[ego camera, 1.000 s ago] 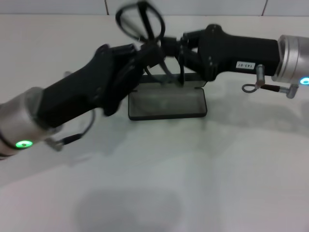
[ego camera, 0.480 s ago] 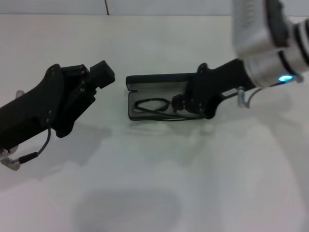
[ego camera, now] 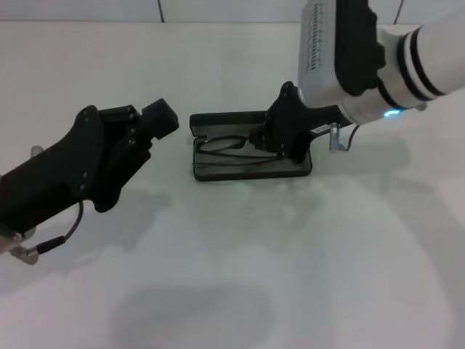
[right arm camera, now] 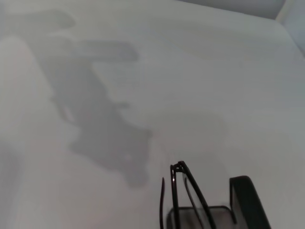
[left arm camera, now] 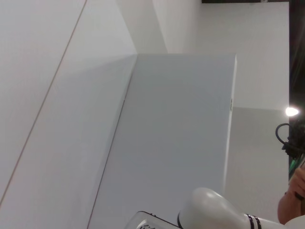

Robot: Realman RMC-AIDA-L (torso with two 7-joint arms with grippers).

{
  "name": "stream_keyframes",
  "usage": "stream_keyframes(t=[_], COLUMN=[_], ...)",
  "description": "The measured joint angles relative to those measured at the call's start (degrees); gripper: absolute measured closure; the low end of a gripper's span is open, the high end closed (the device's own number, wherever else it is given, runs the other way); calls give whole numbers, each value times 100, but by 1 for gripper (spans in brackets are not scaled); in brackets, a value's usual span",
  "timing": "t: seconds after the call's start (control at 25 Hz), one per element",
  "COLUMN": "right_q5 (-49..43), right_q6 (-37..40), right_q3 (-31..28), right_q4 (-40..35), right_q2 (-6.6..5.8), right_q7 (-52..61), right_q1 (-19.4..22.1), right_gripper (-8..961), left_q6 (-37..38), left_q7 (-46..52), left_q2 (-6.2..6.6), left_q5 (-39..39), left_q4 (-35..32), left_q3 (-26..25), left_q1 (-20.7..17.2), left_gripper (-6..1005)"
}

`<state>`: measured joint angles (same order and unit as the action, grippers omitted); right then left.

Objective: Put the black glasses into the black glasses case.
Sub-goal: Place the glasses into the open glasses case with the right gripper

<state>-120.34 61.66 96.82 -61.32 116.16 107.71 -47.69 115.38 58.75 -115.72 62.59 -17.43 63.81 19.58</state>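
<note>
The black glasses case lies open at the table's middle, its lid folded back to the far side. The black glasses hang folded just above the case's tray. My right gripper reaches down over the case's right half and is shut on the glasses' right end. The right wrist view shows the glasses up close with the case beside them. My left gripper is shut and empty, just left of the case and apart from it.
The white table runs wide on all sides of the case. A wall rises behind the table's back edge. The left wrist view shows walls, part of a white arm, a lamp and a person's hand.
Earlier both grippers held the glasses above the case. The left gripper has stayed shut and drawn back to the left. The right gripper is lowering the glasses towards the case.
</note>
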Motion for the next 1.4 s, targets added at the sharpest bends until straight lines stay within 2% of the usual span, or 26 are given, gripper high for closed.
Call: stream_keyframes(t=[0.36,0.6,1.4], right_q5=[-12,-16,-13], right_q6=[-1067,-1445,-1703], right_q3=[732,892,923], right_q4=[309,443,772], right_q2=[4,3,3], right_q7=[13,15,33], right_q1=[57,58,-43], right_gripper=[923,923,924], left_q6=[-188,-278,-420], left_q7=[-4,-4,-4], left_q2=[-4,-15,-13], left_q5=[-1,4,8], left_q4=[0,-4,-6], left_q3=[-1,-1,9], left_q1=[112,134,170], left_gripper=[954,954,951])
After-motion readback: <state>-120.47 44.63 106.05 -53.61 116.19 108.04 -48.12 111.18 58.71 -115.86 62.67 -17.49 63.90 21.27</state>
